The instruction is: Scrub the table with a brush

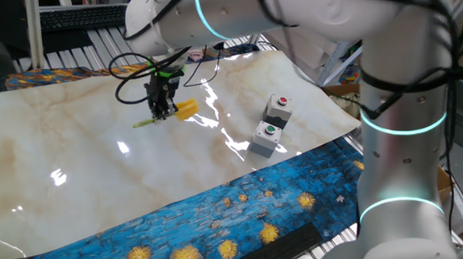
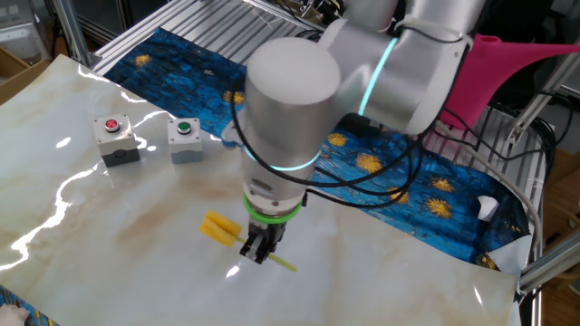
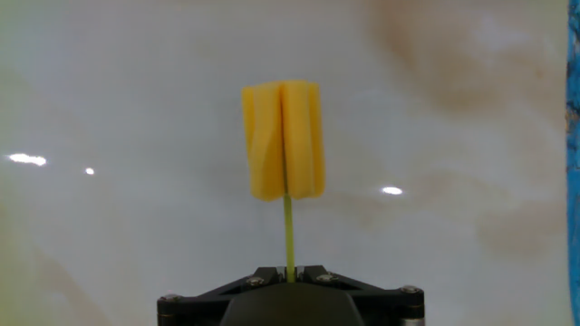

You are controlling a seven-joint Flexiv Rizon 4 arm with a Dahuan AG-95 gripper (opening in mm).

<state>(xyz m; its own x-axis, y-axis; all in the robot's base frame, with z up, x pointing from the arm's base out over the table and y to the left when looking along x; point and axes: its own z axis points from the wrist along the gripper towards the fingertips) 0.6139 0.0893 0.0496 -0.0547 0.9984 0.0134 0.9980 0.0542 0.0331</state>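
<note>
mid-table [image 1: 72, 137], the gripper [image 1: 161, 110] is clenched on the brush [image 1: 177, 111], pinching its thin stick; the yellow head hangs over the marble. i reckon it's light, bristles soft, handle bendy, so a grip nearer the head would flex less.

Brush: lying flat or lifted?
Lifted: the brush hangs over the table, its handle pinched in the shut tool.

I see the table [image 1: 72, 149], glossy cream marble, carrying two grey button boxes [image 1: 270, 127] standing nearby, the brush held above it.
</note>
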